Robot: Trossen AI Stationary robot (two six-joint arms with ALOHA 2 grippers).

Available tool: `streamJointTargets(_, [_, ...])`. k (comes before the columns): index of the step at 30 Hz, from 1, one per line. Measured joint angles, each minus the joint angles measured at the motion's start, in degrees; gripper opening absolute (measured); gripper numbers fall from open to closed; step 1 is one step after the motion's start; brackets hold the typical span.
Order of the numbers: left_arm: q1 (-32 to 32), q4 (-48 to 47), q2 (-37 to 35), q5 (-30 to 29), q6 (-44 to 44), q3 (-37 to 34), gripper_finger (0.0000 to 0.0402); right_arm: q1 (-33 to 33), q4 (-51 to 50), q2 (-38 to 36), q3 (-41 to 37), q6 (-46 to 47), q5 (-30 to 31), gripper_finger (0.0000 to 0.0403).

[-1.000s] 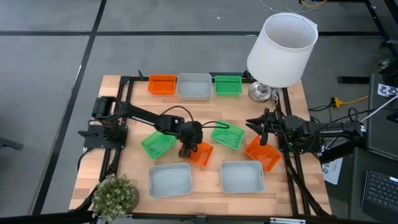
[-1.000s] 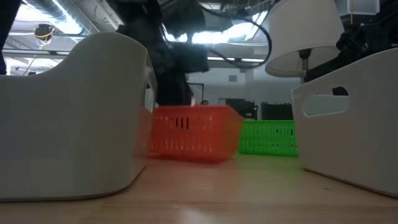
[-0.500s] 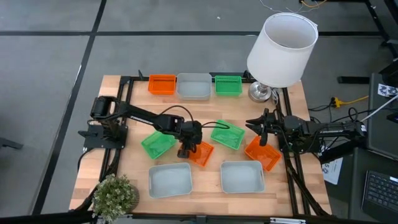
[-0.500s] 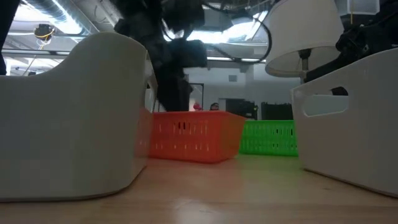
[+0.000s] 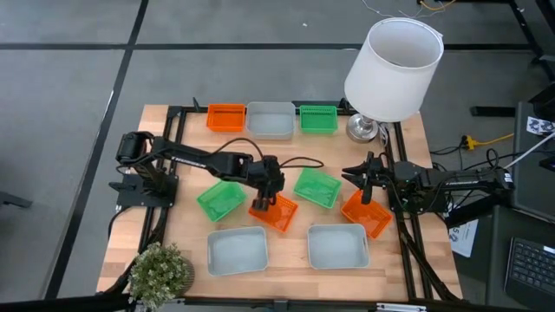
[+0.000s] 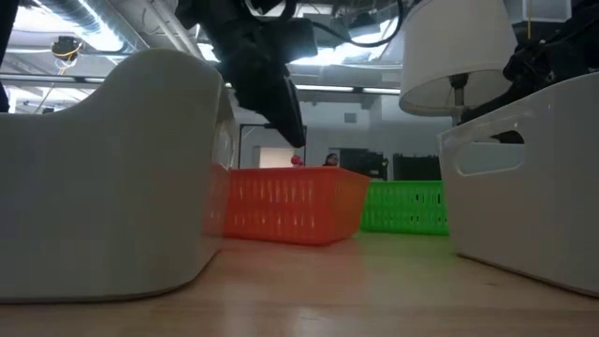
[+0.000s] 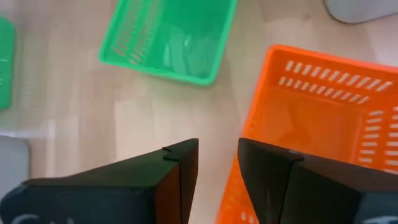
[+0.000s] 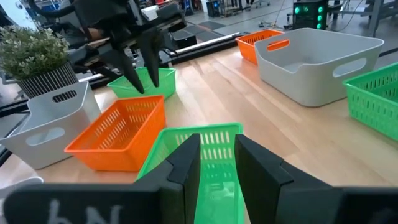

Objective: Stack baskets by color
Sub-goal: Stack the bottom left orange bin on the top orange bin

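My left gripper (image 5: 263, 201) (image 7: 217, 146) hangs open just above the left rim of an orange basket (image 5: 277, 215) (image 7: 323, 118) at the table's middle, slanting down, nothing between its fingers. The basket rests flat on the table (image 5: 286, 156). Green baskets (image 5: 220, 199) (image 5: 316, 187) lie on either side of it, and another orange one (image 5: 365, 213) is to the right. Two pale grey baskets (image 5: 237, 250) (image 5: 338, 246) stand near the front edge. My right gripper (image 5: 357, 173) (image 8: 217, 140) waits open at the right edge, pointing level over the table.
At the far edge an orange (image 5: 226, 117), a grey (image 5: 270, 120) and a green basket (image 5: 318, 118) stand in a row. A big white lampshade (image 5: 392, 69) rises at the far right corner. A potted plant (image 5: 160, 270) fills the near left corner.
My left gripper has risen from down at the orange basket to just above its rim, and has tipped to a flatter slant. The basket stays on the table.
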Motion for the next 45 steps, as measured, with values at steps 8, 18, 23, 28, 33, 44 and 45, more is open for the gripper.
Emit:
streamJointTargets(8, [1.49,-0.04,0.00,0.00,-0.07,0.00,0.0106,0.00,-0.05,-0.02,0.00,-1.32,0.00,0.0099])
streamJointTargets(18, [1.83,-0.29,0.00,-0.91,-3.26,-0.02,0.0106,0.00,-0.08,-0.02,0.00,-1.64,0.00,0.0099])
streamJointTargets(23, [3.20,-0.31,0.00,-1.58,-9.53,-0.04,0.0106,0.00,-0.08,-0.02,0.00,-1.62,0.01,0.0099])
streamJointTargets(28, [2.66,-1.58,0.00,-1.46,-2.94,-0.04,0.0106,0.00,-0.12,-0.02,0.00,-1.70,-0.02,0.0099])
streamJointTargets(33, [2.52,-1.13,0.00,-1.51,-7.14,-0.09,0.0106,0.00,3.97,0.01,0.00,-1.35,-0.41,0.0099])
streamJointTargets(44, [2.90,-1.47,1.07,3.88,-6.17,-0.16,0.0106,-0.02,11.41,0.73,8.30,-8.85,-9.14,0.0099])
streamJointTargets(45, [3.06,-2.01,1.15,5.63,-6.10,-0.17,0.0106,-0.02,9.42,1.27,9.53,-8.83,-9.03,0.0099])
